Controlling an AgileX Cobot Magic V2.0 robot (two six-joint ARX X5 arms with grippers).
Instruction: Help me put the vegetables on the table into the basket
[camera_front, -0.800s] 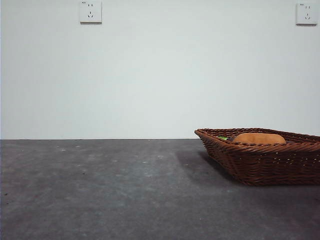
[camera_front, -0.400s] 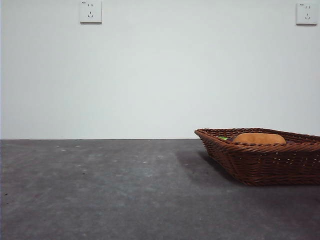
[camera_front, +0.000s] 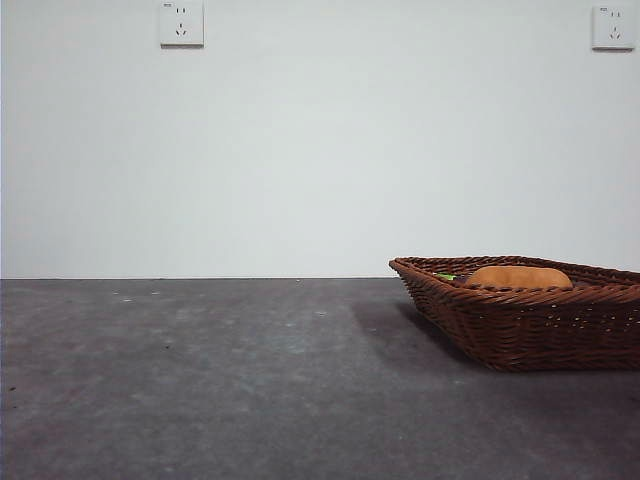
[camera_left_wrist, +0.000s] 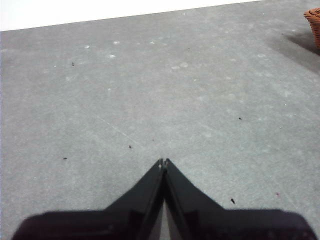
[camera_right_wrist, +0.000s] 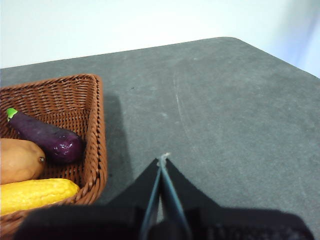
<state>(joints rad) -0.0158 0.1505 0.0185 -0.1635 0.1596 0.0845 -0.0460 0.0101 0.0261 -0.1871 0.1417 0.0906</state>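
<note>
Vegetables lie in the basket (camera_front: 520, 320) at the table's (camera_front: 200, 380) right in the front view; only the potato (camera_front: 518, 277) tops the rim. Left wrist view: left gripper (camera_left_wrist: 164, 162) pressed together above bare table. Right wrist view: right gripper (camera_right_wrist: 163, 158) likewise closed, empty, beside the basket holding eggplant (camera_right_wrist: 47, 136), potato and yellow lump (camera_right_wrist: 35, 194).
</note>
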